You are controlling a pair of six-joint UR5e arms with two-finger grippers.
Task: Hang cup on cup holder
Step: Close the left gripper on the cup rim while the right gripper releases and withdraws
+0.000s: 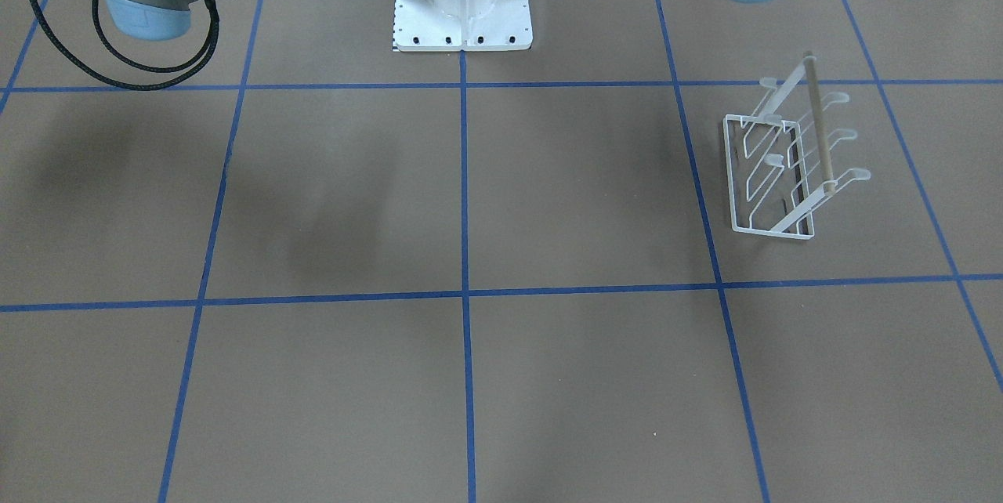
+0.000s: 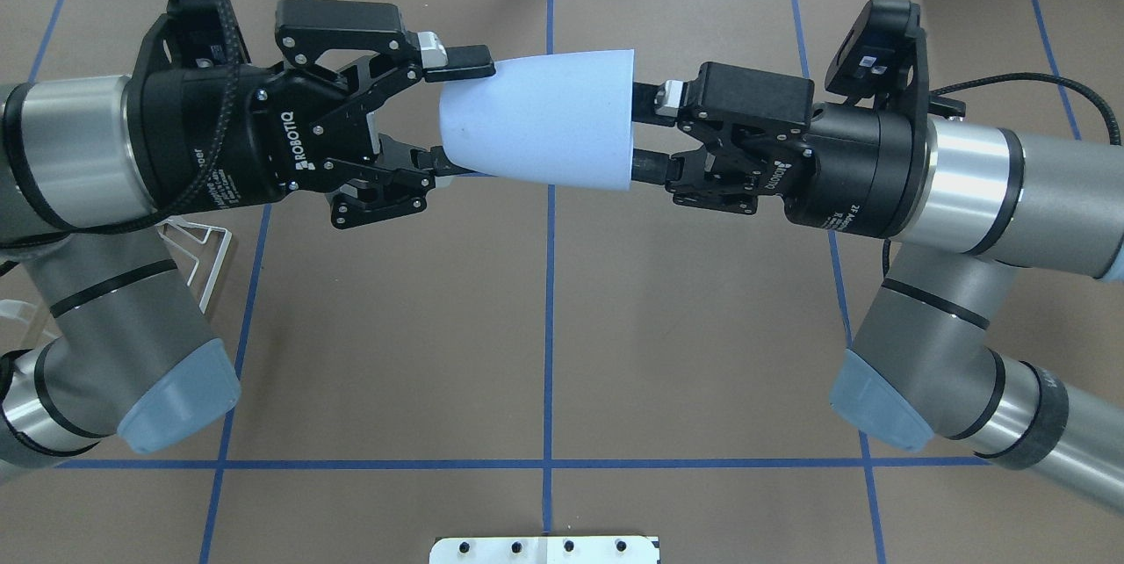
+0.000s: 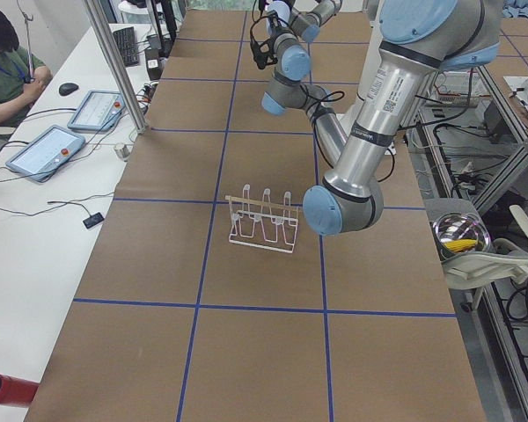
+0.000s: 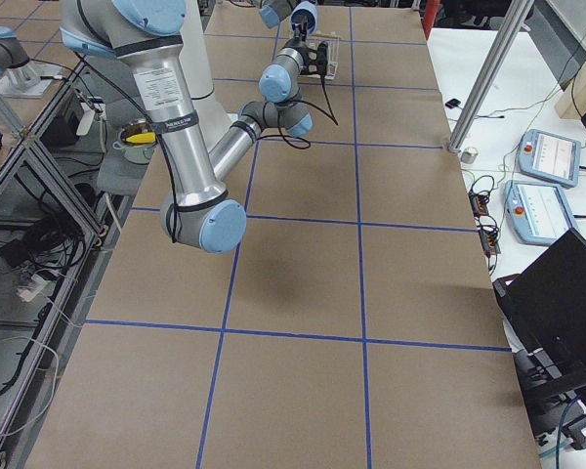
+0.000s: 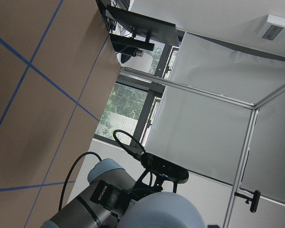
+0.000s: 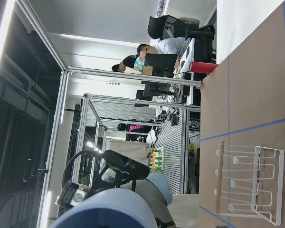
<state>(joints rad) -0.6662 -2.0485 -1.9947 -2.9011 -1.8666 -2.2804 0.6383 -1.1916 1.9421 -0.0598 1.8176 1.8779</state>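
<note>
The pale blue cup (image 2: 544, 116) hangs on its side in mid-air between my two grippers, wide rim toward my right arm. My left gripper (image 2: 471, 116) has a finger on each side of the narrow base and touches it. My right gripper (image 2: 637, 129) reaches into the rim, its fingertips hidden by the cup. The cup's edge shows in the left wrist view (image 5: 161, 213) and in the right wrist view (image 6: 104, 209). The white wire cup holder (image 1: 772, 174) stands on the table on my left, and shows in the left side view (image 3: 264, 220) and the right wrist view (image 6: 247, 185).
The white robot base plate (image 1: 462, 9) sits at the table's near edge. Blue tape lines cross the brown table. Tablets and an operator (image 3: 4, 70) are at a side desk. A metal bowl (image 3: 460, 236) sits off the table.
</note>
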